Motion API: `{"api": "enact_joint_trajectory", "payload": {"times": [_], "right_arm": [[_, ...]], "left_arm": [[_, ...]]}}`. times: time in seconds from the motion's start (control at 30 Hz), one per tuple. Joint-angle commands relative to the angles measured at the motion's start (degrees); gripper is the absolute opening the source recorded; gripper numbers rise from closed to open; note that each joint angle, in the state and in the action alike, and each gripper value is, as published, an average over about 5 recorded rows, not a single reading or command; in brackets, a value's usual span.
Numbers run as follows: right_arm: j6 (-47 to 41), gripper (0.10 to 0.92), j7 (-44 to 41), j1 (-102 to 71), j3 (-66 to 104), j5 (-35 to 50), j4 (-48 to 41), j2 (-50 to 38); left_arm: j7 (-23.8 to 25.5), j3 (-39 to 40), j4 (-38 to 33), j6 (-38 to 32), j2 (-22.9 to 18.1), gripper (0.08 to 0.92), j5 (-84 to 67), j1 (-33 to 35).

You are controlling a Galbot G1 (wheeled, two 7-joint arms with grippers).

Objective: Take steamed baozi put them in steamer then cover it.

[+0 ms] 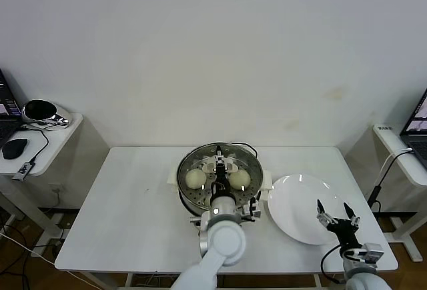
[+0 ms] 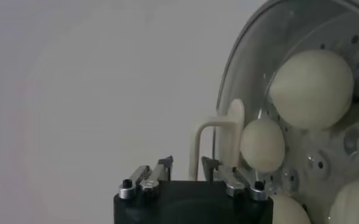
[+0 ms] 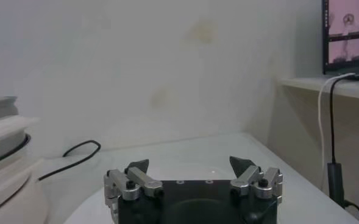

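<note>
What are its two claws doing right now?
Left gripper: open, around the cover's handle.
Right gripper: open, empty, over the plate.

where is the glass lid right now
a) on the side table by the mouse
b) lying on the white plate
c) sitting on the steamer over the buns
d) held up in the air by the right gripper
c: the glass lid sits on the steamer with the baozi visible through it, its handle between the fingers of the open left gripper; the plate holds nothing.
</note>
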Motion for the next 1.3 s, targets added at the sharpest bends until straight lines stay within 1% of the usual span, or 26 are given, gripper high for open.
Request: {"api": "enact_joint_trajectory", "payload": {"times": [0.03,0.27,0.4,0.5,0.57,0.67,0.77,0.83,0.9,1.0,1.1,1.2,1.3], "right_arm": [[0.0,0.823,0.0,0.0,0.1,0.0,-0.1,0.0],[-0.1,0.823,0.0,-0.1,0.2,0.1,-0.1,-0.2],[-0.1,0.823,0.0,0.0,0.3,0.2,0.0,-0.3],[-0.2,0.823,-0.1,-0.2,0.3,0.3,0.5,-0.5],[-0.3,0.823,-0.4,-0.6,0.2,0.0,1.2,-0.6],[-0.3,0.823,-1.3,-1.8,0.0,-0.7,2.4,-0.9],[0.8,0.823,-1.9,-2.8,-0.9,-0.9,3.3,-1.4],[1.6,0.823,-2.2,-3.2,-1.7,-1.0,3.6,-1.6],[2.0,0.823,-2.5,-3.5,-2.4,-2.2,4.1,-1.6],[1.6,0.823,-2.8,-3.9,-3.8,-4.2,5.3,-1.1],[0.3,0.823,-2.9,-4.0,-5.9,-5.1,6.2,-0.7],[-1.4,0.823,-2.5,-4.6,-7.2,-6.9,6.7,-0.1],[-1.2,0.823,-2.3,-6.4,-7.7,-7.2,7.5,0.7]], "left_arm": [[0.6,1.7,-4.7,2.3,0.4,0.609,-0.1,1.1],[1.8,2.5,-7.1,2.3,1.4,0.792,-0.4,2.5],[1.9,2.4,-9.9,2.3,2.5,0.82,-0.6,4.3],[1.2,1.0,-14.1,2.2,4.0,0.822,-2.4,6.3],[-0.5,-1.6,-18.1,0.7,5.2,0.823,-6.2,8.0],[-5.9,-8.4,-25.2,-7.0,8.3,0.823,-18.4,11.5],[-12.7,-16.8,-31.1,-16.7,12.4,0.823,-36.3,15.4],[-14.8,-23.0,-33.7,-21.6,14.1,0.823,-50.0,18.2],[-14.7,-30.3,-35.0,-25.6,14.3,0.823,-63.7,21.2],[-15.2,-39.0,-34.8,-29.1,13.1,0.823,-78.4,25.7],[-15.9,-44.7,-32.5,-31.1,11.8,0.823,-87.8,30.7],[-16.3,-48.1,-29.1,-32.9,10.8,0.823,-93.7,35.7],[-17.0,-49.2,-25.9,-34.1,10.3,0.823,-98.1,40.6]]}}
